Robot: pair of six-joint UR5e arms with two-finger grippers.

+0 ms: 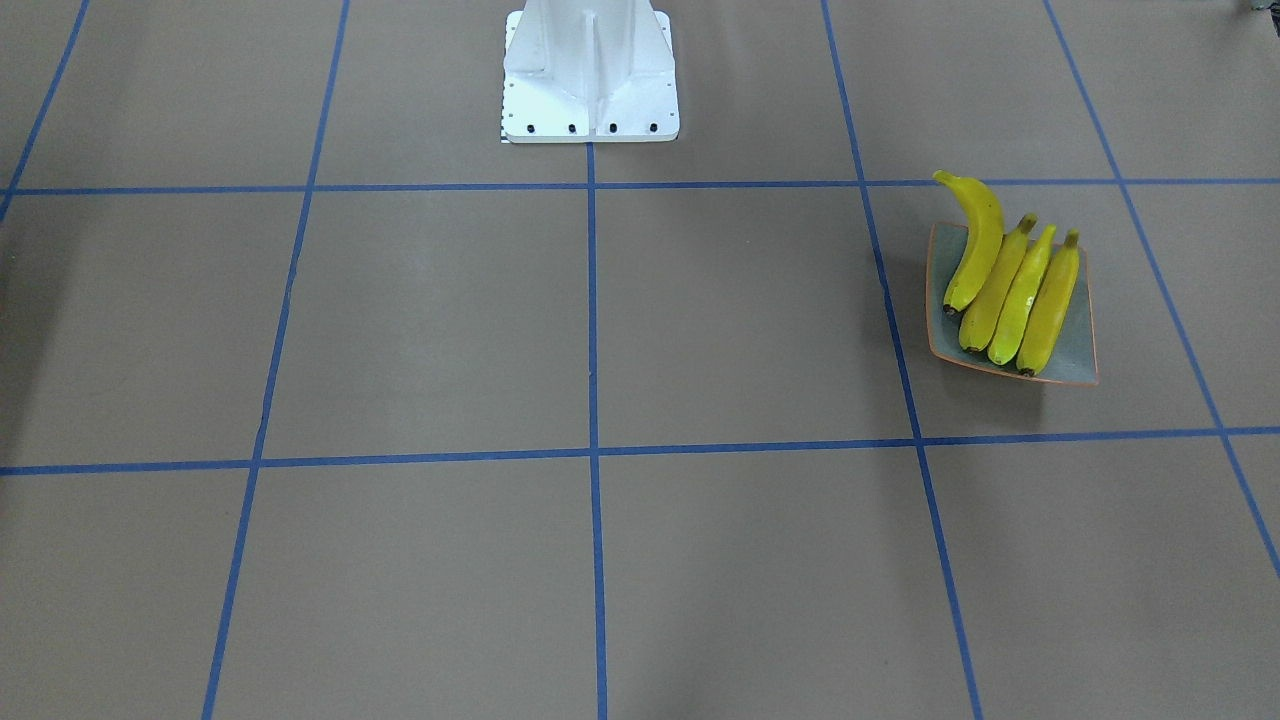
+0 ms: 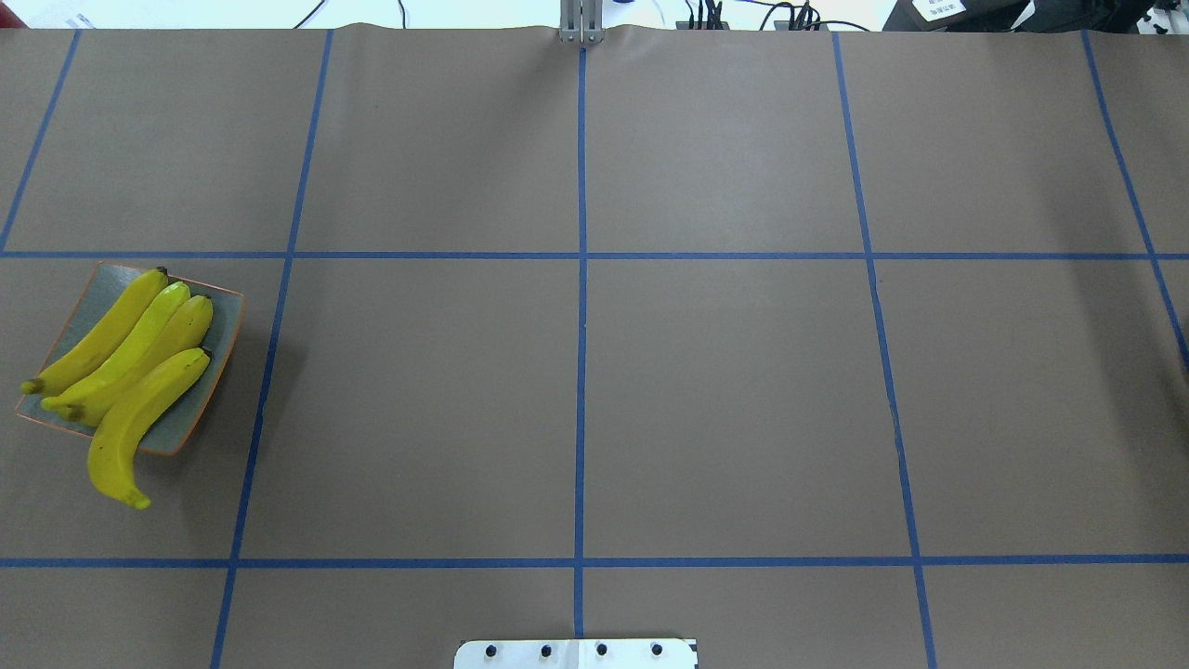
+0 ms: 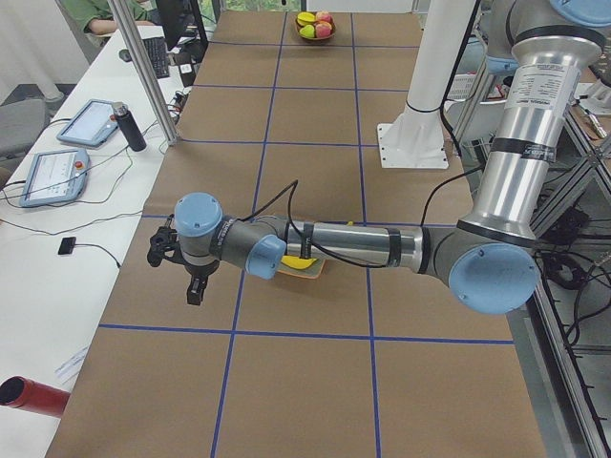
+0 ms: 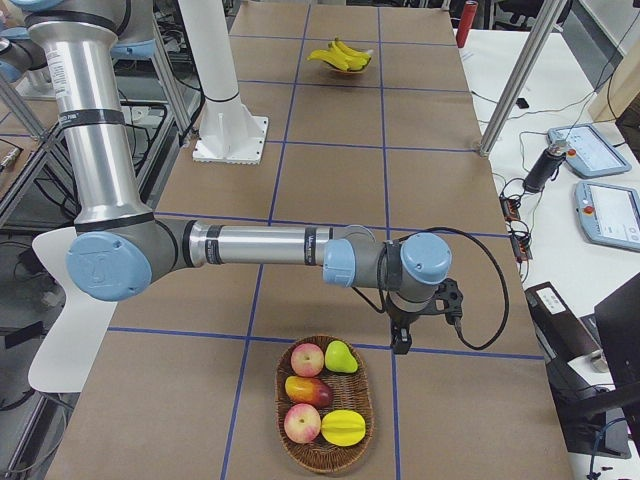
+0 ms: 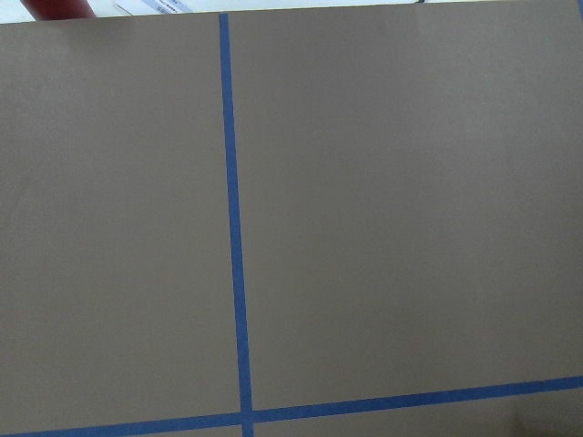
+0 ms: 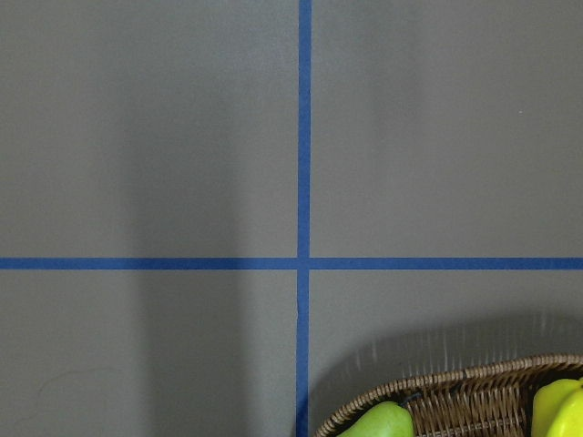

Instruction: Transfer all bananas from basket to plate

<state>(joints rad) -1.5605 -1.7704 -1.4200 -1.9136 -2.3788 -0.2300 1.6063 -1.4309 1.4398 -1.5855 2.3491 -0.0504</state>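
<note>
Plate (image 2: 215,386): on the table (image 2: 725,390) at 9 o'clock from the centre in the overhead view, inside one square of the blue tape grid (image 2: 581,279).

Bananas (image 2: 130,372): four, lying side by side across the plate and touching along their lengths. Three sit parallel. The curved banana (image 2: 130,427) lies at the 5 o'clock side of the row, and one end of it juts past the plate's rim at 6 o'clock, over bare table.

Wicker basket (image 4: 325,405): at the table's opposite end, at 6 o'clock in the exterior right view. It holds two apples (image 4: 307,358), a green pear (image 4: 341,356), a red-yellow fruit (image 4: 307,390) and a yellow fruit (image 4: 343,427).

Right gripper (image 4: 420,325): above the table at 1 o'clock from the basket, near its rim and pointing down. Jaw width: fully open. Its wrist view shows a tape crossing and the basket's rim at 5 o'clock.

Left gripper (image 3: 177,272): above the table at 9 o'clock from the plate in the exterior left view, apart from it, with the forearm passing over the plate. Jaw width: fully open. Its wrist view shows brown table and tape, with a red object and a white strip at the top edge.

White robot pedestal (image 1: 590,70): at 12 o'clock in the front-facing view.
</note>
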